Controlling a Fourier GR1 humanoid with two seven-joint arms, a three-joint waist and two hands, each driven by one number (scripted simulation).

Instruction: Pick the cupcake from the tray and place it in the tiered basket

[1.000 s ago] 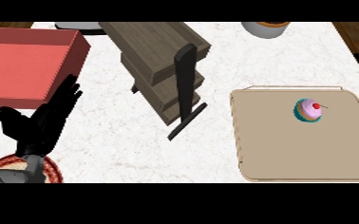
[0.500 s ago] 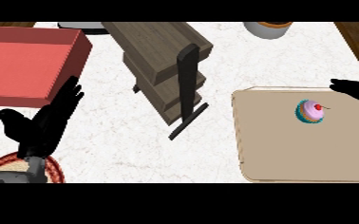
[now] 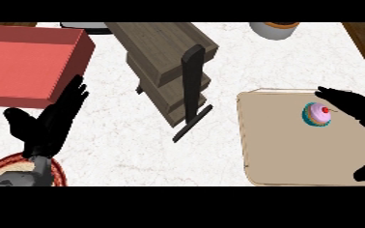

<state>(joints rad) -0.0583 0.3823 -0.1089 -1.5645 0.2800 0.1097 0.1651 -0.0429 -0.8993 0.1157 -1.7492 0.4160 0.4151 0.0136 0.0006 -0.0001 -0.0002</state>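
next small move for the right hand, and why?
Probably ease the right hand leftward and close its fingers around the cupcake. The cupcake sits untouched on the tray, with the fingertips just beside it and nothing held.

One cupcake (image 3: 317, 114) sits on the one tray (image 3: 285, 149) at the right. One tiered basket (image 3: 167, 67) stands at upper centre, one red box (image 3: 35, 65) at upper left. Two hands show: left hand (image 3: 46, 121) (lower left) and right hand (image 3: 345, 100). One pot (image 3: 274, 29) sits at the top edge.
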